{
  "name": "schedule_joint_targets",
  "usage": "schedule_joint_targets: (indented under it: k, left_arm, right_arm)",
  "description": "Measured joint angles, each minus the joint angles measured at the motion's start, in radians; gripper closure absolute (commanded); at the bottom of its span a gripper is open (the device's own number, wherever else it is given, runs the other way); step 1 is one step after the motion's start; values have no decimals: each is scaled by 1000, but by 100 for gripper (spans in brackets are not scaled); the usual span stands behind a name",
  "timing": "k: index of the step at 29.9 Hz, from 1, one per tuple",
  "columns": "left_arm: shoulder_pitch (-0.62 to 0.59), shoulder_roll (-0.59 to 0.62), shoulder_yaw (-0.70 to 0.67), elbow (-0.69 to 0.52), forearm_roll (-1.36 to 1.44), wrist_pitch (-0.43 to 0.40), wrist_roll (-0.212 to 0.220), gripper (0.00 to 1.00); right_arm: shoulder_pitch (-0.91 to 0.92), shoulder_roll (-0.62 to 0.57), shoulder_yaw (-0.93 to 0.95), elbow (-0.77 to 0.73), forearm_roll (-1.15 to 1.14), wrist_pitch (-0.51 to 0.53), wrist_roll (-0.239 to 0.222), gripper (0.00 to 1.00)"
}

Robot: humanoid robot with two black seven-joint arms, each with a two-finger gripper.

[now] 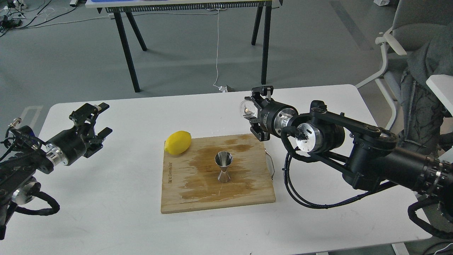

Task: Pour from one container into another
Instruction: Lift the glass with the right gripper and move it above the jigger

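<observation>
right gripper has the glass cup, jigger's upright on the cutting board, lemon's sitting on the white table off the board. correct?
Not quite: the head view shows the lemon resting on the cutting board's far-left corner. The right gripper does hold the glass cup, and the jigger stands upright on the board.

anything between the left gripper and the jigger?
Head view: the lemon, on the cutting board's far-left corner, sits roughly between the open left gripper and the jigger. Otherwise only bare table and stained board.

Head view, forward-down (table (106, 219) close)
</observation>
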Motion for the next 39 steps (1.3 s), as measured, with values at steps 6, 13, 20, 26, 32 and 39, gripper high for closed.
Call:
schedule_joint_targets:
  k: [6, 13, 20, 26, 32, 39]
  left_arm:
    - [12, -26, 0, -2, -3, 0, 0, 1]
    - [20, -50, 0, -2, -3, 0, 0, 1]
    - [18, -65, -1, -2, -3, 0, 0, 1]
    - [17, -66, -2, -2, -3, 0, 0, 1]
    - [17, -64, -4, -1, -4, 0, 0, 1]
    - [17, -60, -9, -1, -5, 0, 0, 1]
  right_arm:
    - [34, -34, -79, 5, -95, 150, -54, 58]
    - [30, -78, -83, 5, -205, 350, -109, 58]
    - [23, -89, -84, 4, -357, 489, -106, 58]
    - [28, -78, -85, 4, -485, 529, -78, 58]
    - [62, -59, -99, 2, -535, 558, -55, 58]
    - [144, -53, -186, 2, -572, 632, -37, 58]
